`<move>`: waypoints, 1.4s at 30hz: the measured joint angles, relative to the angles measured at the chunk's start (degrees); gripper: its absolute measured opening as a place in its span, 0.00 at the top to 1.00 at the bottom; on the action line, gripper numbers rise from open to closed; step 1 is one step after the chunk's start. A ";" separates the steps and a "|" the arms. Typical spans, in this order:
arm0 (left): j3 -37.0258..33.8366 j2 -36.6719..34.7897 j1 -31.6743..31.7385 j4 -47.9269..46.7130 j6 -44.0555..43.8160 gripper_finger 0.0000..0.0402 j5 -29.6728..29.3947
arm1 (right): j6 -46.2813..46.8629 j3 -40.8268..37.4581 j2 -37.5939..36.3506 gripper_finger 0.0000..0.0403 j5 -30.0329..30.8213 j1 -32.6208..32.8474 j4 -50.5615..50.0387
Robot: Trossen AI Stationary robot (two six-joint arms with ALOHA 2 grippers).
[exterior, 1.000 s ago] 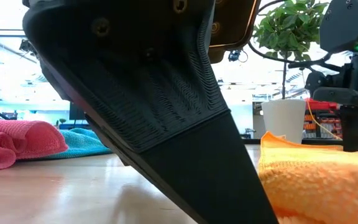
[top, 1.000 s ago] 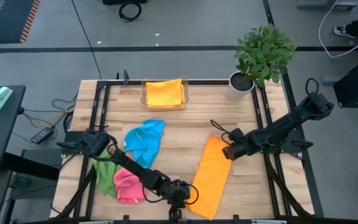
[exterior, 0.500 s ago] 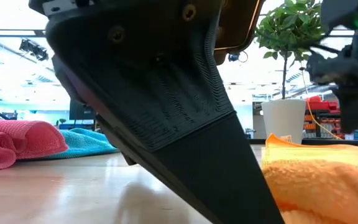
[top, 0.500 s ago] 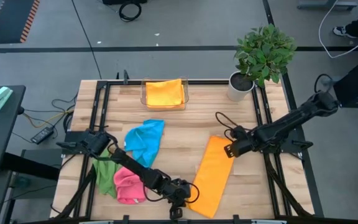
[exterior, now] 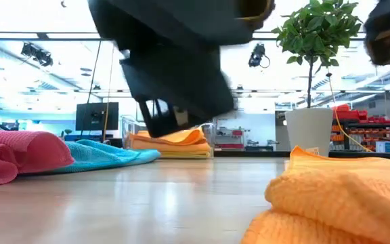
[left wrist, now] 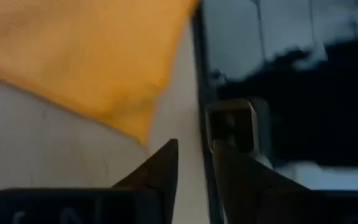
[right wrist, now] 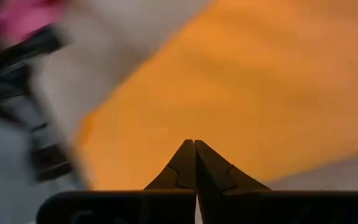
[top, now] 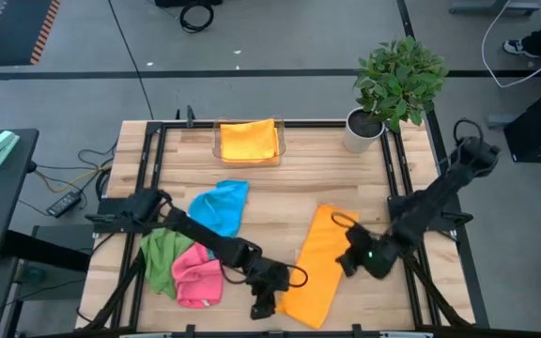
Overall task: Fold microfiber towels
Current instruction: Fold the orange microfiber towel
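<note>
Grey flooring surrounds the wooden worktop (top: 280,197), which carries a black frame along its edges.

1. Orange towel (top: 316,268): the largest cloth, a long folded strip lying diagonally on the worktop. It sits between the two end effectors. In the low view its near end forms a thick fold close to the camera.
2. Potted plant (top: 397,80): stands in a white pot at the far right corner, well apart from both end effectors.
3. Blue towel (top: 219,211): lies crumpled, on the far side of the left arm, near the middle of the worktop.
4. Green towel (top: 161,258) and pink towel (top: 195,280): bunched together and touching, beside the left arm, on the side away from the orange towel.
5. Clear tray (top: 248,156): at the far edge, holding a folded orange towel stack (top: 248,139), well apart from both end effectors.
6. Left end effector (top: 266,299): at the near edge of the worktop, just beside the near end of the orange towel. Its fingers (left wrist: 160,168) stand slightly spread with a gap between them, pinching nothing.
7. Right end effector (top: 346,263): at the right edge of the orange towel, over the cloth. Its fingers (right wrist: 182,168) are pressed together, tips meeting; no cloth shows between them.
</note>
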 joint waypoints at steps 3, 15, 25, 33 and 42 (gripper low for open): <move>-0.09 -1.28 0.68 -1.88 6.09 0.70 3.72 | -1.19 3.03 4.05 0.99 3.14 4.40 3.83; 0.00 -1.10 -6.21 5.27 59.47 0.66 -22.04 | -1.30 15.84 18.88 0.99 3.26 8.95 0.85; 0.05 0.42 -3.51 6.98 48.49 0.46 -22.17 | -1.93 16.59 18.83 0.99 3.20 8.93 0.20; 0.00 3.13 -3.22 6.45 50.51 0.37 -19.81 | -2.09 16.59 18.81 0.99 3.24 8.87 -0.11; 0.02 4.10 -3.44 6.43 49.59 0.40 -15.21 | -1.67 16.59 18.78 0.99 3.27 8.86 -0.12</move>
